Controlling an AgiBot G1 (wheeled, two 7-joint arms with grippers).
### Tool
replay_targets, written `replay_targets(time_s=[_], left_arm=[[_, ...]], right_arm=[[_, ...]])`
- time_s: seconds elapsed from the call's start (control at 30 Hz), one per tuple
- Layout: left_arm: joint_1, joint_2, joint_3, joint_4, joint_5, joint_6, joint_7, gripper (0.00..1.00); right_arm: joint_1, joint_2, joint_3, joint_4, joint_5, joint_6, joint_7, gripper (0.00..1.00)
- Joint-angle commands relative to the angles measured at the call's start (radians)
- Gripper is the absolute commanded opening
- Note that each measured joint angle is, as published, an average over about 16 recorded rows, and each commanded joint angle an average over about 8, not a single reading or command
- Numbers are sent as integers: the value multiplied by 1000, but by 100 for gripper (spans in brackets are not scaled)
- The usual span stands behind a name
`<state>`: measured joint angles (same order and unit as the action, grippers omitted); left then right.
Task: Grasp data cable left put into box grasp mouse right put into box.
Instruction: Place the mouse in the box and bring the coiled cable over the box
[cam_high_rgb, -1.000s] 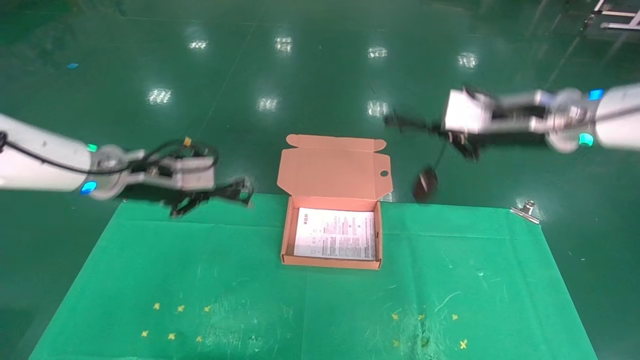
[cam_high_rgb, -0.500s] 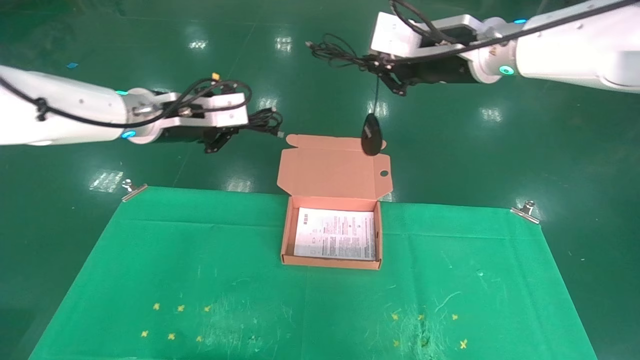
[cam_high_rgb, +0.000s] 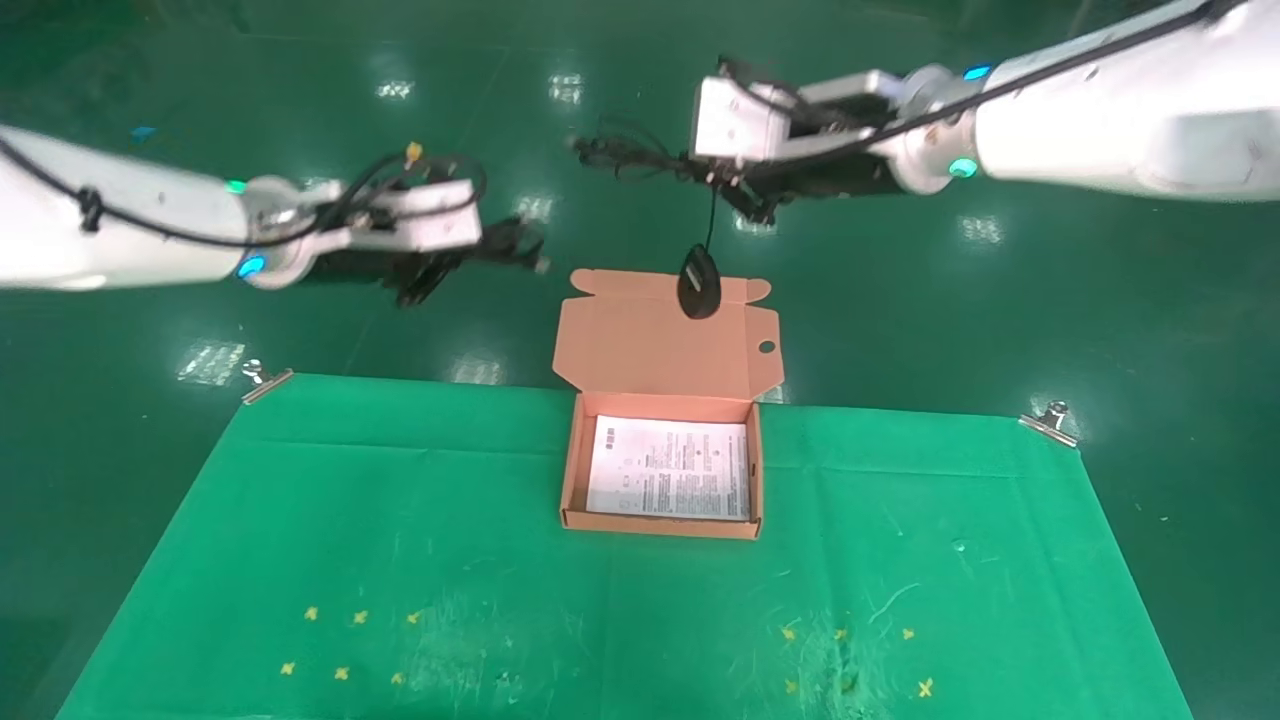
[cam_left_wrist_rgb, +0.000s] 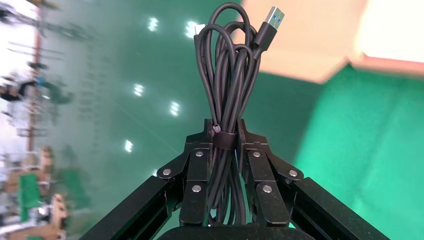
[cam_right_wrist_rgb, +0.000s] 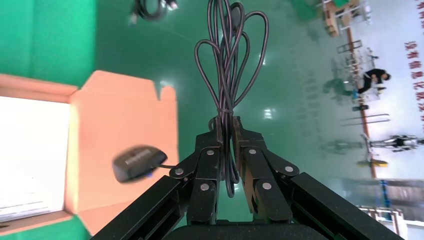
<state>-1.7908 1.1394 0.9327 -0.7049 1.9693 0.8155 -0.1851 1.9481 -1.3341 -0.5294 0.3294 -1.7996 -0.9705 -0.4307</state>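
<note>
Both arms have shifted since half a second ago: the right gripper (cam_high_rgb: 735, 190) has moved further left, so the small black oval mouse (cam_high_rgb: 699, 283) now dangles in front of the raised lid, and the left gripper (cam_high_rgb: 470, 262) has drawn back a little from the lid.

From the head camera both sets of jaws are largely hidden beneath the wrists. The right wrist camera shows that gripper's jaws closed tight on the coiled thin black mouse cord (cam_right_wrist_rgb: 227, 75), the mouse itself hanging free below, over the lid. The left wrist camera shows the left jaws clamped on the black data cable bundle (cam_left_wrist_rgb: 227, 95), beside its strap, its silvery USB plug (cam_left_wrist_rgb: 272, 19) sticking out ahead.

At the middle of the far edge of the green tabletop (cam_high_rgb: 300, 540), the shallow salmon-orange cardboard box (cam_high_rgb: 570, 470) lies open, holding only its white printed sheet (cam_high_rgb: 668, 480).
</note>
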Motion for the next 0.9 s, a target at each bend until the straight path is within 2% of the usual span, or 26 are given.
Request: replay_targets(time_s=[0.03, 0.23, 0.47, 0.9], left_arm=[[8, -7, 5, 2, 4, 9, -5, 0], [25, -47, 28, -38, 65, 42, -79, 0], [42, -107, 52, -136, 148, 105, -215, 0], [58, -189, 79, -358, 300, 233, -457, 0]], right_arm=[[-11, -1, -4, 6, -2, -1, -2, 0], [-47, -15, -31, 26, -11, 16, 14, 0], [-89, -29, -92, 81, 1, 32, 64, 0], [-162, -35, -306, 230, 73, 76, 237, 0]])
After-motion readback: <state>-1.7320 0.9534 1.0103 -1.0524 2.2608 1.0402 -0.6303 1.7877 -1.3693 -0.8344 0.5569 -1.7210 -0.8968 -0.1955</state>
